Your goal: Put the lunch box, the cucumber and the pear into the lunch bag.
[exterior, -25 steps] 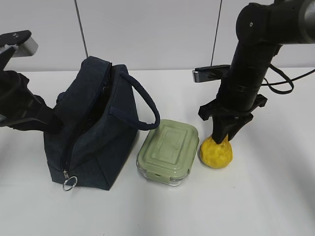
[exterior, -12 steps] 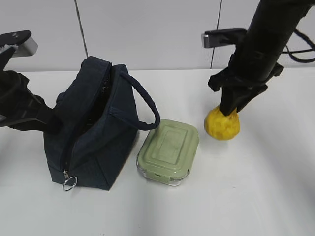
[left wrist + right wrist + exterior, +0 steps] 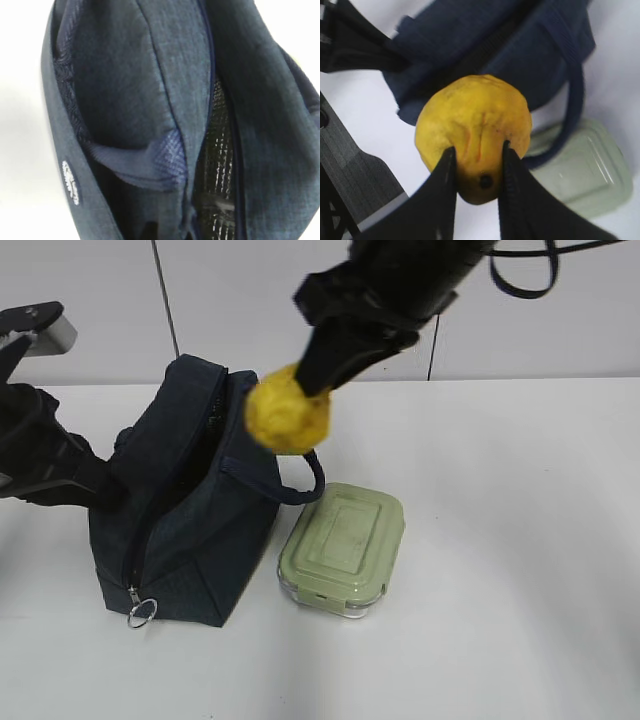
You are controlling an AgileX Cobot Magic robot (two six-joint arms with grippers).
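My right gripper (image 3: 312,383) is shut on the bumpy yellow pear (image 3: 288,412) and holds it in the air over the handle side of the navy lunch bag (image 3: 190,530). The right wrist view shows both fingers pinching the pear (image 3: 472,125), with the bag (image 3: 485,45) below. The bag's top is unzipped and gapes. My left gripper (image 3: 100,485) is at the bag's left side, holding its fabric; the left wrist view shows bag fabric (image 3: 125,75), dark lining and some of the white table. The green-lidded lunch box (image 3: 343,545) sits on the table right of the bag. The cucumber is out of view.
The bag's loop handle (image 3: 312,480) curves out toward the lunch box, just below the pear. A silver ring pull (image 3: 141,612) hangs at the bag's front corner. The white table (image 3: 520,570) runs to the right and the front. A wall stands behind.
My right gripper has lifted the pear off the table to the right of the lunch box and carried it up and left, over the bag. The left arm and bag have not moved.
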